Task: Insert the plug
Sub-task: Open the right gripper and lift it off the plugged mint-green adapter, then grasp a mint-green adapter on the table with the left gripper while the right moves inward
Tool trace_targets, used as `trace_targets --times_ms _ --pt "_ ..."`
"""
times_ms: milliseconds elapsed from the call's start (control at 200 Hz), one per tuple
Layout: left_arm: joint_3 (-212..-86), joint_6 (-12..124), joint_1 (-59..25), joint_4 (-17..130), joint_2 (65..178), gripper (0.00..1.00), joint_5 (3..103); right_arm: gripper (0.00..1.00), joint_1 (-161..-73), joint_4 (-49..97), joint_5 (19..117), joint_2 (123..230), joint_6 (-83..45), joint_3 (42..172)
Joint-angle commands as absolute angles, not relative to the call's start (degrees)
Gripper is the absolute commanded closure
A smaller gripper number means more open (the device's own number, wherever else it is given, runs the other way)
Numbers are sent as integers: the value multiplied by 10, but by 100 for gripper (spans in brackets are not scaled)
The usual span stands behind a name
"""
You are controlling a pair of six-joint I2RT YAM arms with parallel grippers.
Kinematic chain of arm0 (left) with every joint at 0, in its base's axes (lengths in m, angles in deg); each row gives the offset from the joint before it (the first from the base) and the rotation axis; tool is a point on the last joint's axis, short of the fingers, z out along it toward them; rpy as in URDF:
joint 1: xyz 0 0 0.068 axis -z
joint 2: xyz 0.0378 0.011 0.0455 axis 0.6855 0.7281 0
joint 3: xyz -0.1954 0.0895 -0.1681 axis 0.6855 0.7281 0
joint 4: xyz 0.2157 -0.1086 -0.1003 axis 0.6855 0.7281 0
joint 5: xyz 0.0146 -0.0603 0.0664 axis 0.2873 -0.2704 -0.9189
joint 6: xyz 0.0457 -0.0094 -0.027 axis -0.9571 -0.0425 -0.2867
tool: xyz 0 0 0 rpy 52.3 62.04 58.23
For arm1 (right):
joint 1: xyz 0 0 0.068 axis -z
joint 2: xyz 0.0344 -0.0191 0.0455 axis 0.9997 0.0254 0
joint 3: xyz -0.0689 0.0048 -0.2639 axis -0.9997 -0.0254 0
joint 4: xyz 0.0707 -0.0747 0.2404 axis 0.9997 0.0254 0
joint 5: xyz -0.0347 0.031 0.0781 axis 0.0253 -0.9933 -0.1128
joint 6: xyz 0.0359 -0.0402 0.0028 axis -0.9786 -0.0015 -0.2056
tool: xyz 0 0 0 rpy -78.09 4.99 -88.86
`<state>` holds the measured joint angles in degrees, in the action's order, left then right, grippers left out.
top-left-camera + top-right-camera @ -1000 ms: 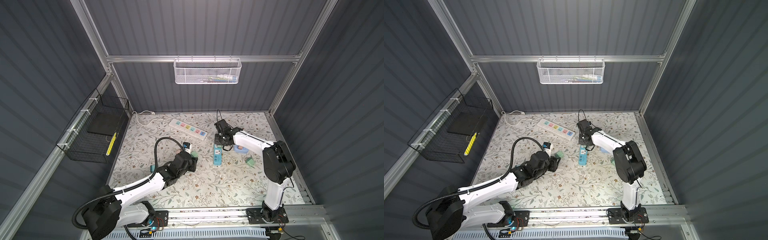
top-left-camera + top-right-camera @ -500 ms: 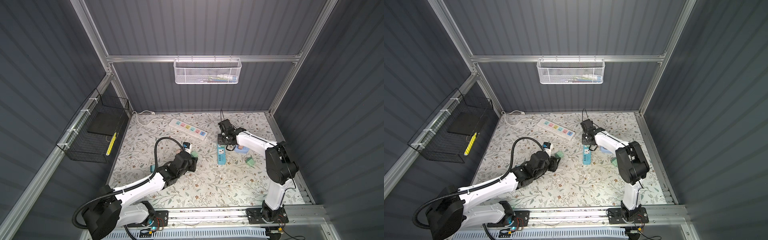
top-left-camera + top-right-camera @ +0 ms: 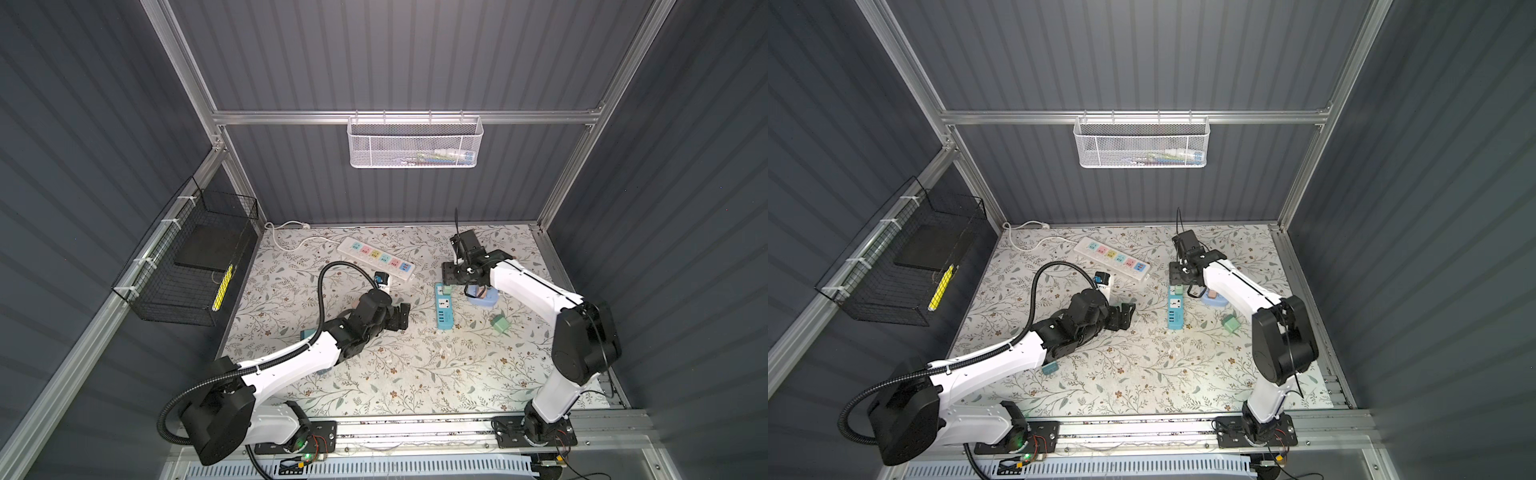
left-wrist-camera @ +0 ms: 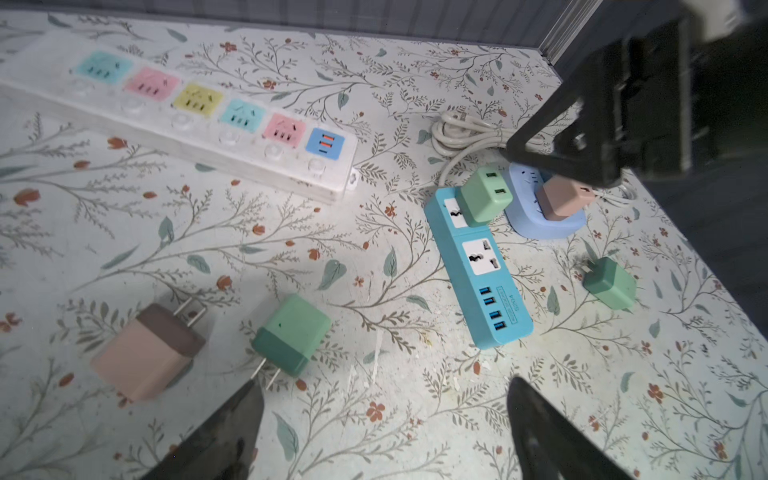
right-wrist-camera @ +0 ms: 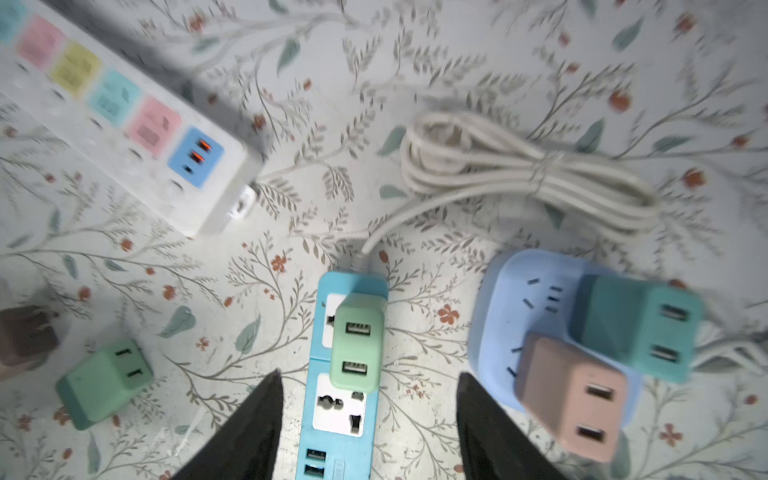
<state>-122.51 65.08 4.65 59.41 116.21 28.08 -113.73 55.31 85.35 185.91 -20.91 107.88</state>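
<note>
Starting at your right pincer (image 5: 369,376): its jaws, clamped a second ago, now stand parted with nothing between them, straddling the teal power strip (image 5: 338,415). Just ahead of the fingertips the light-green USB adapter (image 5: 358,347) stands in the strip's end socket, the one nearest the cord. That is the plug this task is about, and it is free of the pincer. I read this as the insertion made and the release under way.

In the left wrist view the adapter looks a touch tilted, so I cannot say its prongs are fully home; check before you call it done. The strip seems to have slid a little toward the right arm's side over the last second. Just beside it sits the pale-blue socket hub (image 5: 507,316), carrying a pink and a teal adapter.

Your left pincer (image 4: 384,384) has also gone from half open to wide open, and it holds nothing. A dark-green adapter (image 4: 293,328) lies on its side on the floral mat (image 4: 374,257), prongs almost at one fingertip, with a pink-and-brown adapter (image 4: 147,353) near it — both loose. The white multi-socket strip (image 4: 187,108) lies well apart.
</note>
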Motion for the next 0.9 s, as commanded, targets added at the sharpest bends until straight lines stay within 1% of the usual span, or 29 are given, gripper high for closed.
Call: trace_targets --times_ms 0,105,205,350,505,615,795,895 --pt "-1277 629 35 658 1223 8 261 32 -1134 561 839 1807 -213 1052" --pt "-1352 607 24 732 1307 17 261 31 -1134 540 811 1745 -235 979" --pt "-1407 597 -1 774 1370 19 291 29 -1134 523 799 1688 -254 913" --pt "-1470 576 -48 825 1435 20 352 25 -1135 515 792 1624 -268 850" --pt "-1512 538 -55 868 1488 21 381 21 -1135 507 792 1575 -275 804" --pt "-1528 537 -55 888 1512 24 400 20 -1134 515 796 1548 -275 790" --pt "-1512 561 -51 890 1505 23 424 19 -1134 519 792 1504 -277 768" --pt "-1512 562 -35 906 1502 23 416 19 -1134 514 790 1494 -281 757"
